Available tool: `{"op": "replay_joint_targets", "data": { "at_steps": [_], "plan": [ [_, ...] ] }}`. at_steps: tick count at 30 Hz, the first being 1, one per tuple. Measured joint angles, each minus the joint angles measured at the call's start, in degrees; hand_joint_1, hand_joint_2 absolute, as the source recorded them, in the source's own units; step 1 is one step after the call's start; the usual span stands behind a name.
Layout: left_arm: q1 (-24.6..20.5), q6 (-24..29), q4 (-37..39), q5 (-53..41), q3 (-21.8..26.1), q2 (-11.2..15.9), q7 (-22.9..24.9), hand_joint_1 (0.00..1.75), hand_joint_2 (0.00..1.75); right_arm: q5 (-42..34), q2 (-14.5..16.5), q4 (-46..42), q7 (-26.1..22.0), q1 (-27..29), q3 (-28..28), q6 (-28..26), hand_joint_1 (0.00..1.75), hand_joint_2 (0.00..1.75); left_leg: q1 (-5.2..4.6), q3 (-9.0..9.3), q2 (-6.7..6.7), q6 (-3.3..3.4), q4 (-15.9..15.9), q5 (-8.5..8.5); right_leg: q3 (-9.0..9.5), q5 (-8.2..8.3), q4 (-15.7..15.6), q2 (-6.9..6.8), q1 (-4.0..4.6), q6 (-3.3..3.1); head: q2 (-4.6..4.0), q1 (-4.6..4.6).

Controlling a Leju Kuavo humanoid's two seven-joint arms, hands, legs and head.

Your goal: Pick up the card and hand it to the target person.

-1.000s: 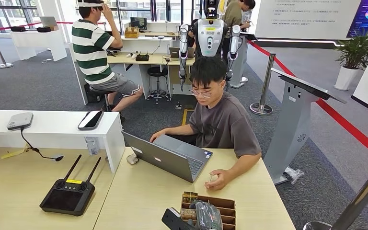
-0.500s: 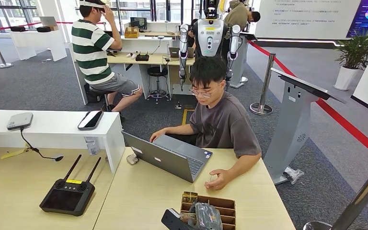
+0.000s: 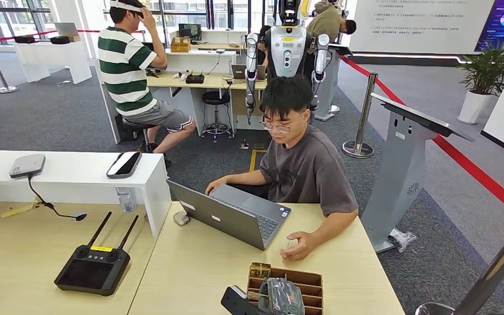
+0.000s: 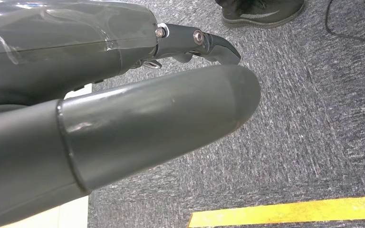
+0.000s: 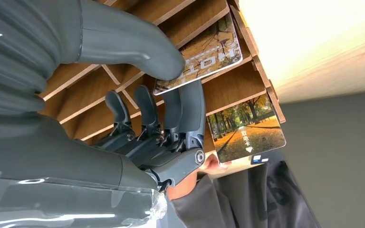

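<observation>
Slightly lower over the wooden slotted rack (image 3: pixel 302 283) than a second ago, the right hand (image 5: pixel 138 118) is seen pinching a card (image 5: pixel 204 52) between thumb and fingers, near the seated person (image 3: pixel 305 174). Thin, stiff and light, it is best gripped by its exposed edge. The left hand (image 4: pixel 123 114) hangs with nothing held, its fingers' spread unclear.
</observation>
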Motion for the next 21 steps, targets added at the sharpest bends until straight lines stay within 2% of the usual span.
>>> {"op": "replay_joint_targets", "data": {
  "at_steps": [15,21],
  "plan": [
    [0.00,0.06,0.00,0.06,0.00,-0.03,-0.05,0.00,0.00,0.02,-0.07,0.05,-0.76,-0.03,0.00,-0.86,1.43,1.75,0.00,0.00,0.00,0.00,0.00,0.00,0.00,0.00,0.00,0.00,0.00,0.00,0.00,0.01],
    [0.10,0.17,0.00,0.31,0.00,-0.02,-0.19,0.00,0.00,1.72,-1.21,-4.44,1.51,0.32,-0.03,-0.34,1.41,1.75,0.00,0.00,0.02,0.00,0.00,0.00,-0.01,0.00,0.00,0.02,0.00,0.00,0.00,0.01]
  ]
}}
